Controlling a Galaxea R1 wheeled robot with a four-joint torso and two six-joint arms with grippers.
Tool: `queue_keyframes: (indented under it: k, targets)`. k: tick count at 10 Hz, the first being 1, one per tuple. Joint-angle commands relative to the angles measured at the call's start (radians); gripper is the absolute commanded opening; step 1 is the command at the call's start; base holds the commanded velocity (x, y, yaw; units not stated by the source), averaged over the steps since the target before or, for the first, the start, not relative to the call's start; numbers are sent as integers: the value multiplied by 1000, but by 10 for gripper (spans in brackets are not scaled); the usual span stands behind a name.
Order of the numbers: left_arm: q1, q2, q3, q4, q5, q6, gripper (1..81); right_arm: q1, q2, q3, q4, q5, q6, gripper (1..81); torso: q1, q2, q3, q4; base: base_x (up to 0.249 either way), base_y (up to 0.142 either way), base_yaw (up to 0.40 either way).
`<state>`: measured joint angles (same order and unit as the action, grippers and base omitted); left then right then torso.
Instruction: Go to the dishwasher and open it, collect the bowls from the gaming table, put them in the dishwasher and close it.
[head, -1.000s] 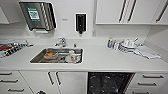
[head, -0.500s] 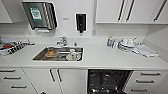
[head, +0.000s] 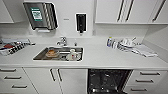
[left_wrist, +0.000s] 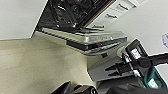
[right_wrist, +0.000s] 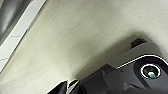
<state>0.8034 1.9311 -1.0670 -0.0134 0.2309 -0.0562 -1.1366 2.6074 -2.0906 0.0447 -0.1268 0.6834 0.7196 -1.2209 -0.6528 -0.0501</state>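
From the head camera I'm facing a white kitchen counter (head: 105, 58) square on. The dishwasher (head: 108, 81) sits under it, right of the middle, and it stands open: I see its dark inside with racks between the white cabinet doors (head: 56, 80) on one side and the drawers (head: 147, 80) on the other. In the left wrist view the dishwasher's door (left_wrist: 97, 41) hangs folded down, low above the pale floor (left_wrist: 32, 67), its steel edge toward me and the dark racks behind it. The sink (head: 60, 53) is set into the counter left of the dishwasher and holds dishes, one of them with something orange in it, and the tap (head: 62, 41) stands behind it. On the wall above hang a paper towel dispenser (head: 41, 15) and a dark soap dispenser (head: 81, 22). White dishes (head: 127, 43) are piled at the right end of the counter, with a small bottle (head: 109, 41) just beside them. A dish rack (head: 13, 46) lies at the far left. I cannot tell how either gripper's fingers stand; the right wrist camera looks down at pale floor (right_wrist: 82, 37) and part of my own base (right_wrist: 140, 72).
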Motion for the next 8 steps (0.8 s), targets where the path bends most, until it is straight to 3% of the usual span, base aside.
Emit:
queue_keyframes:
  k: [1,3,5,7,8]
  targets:
    - [52,43,-104,10,21,-2,811,42,-27,14,-43,-51,-115,811,0,0,0,0,0,0,0]
    - [179,133,-270,7,-8,-1,811,14,-21,9,-45,-51,-211,811,0,0,0,0,0,0,0]
    - [309,231,-430,10,-87,2,811,-25,4,-20,-45,-53,-309,811,0,0,0,0,0,0,0]
    - [441,336,-609,65,-204,6,811,-77,56,-104,-48,-51,-393,811,0,0,0,0,0,0,0]
    - [495,372,-668,67,-240,6,811,-104,81,-140,-48,-50,-424,811,0,0,0,0,0,0,0]
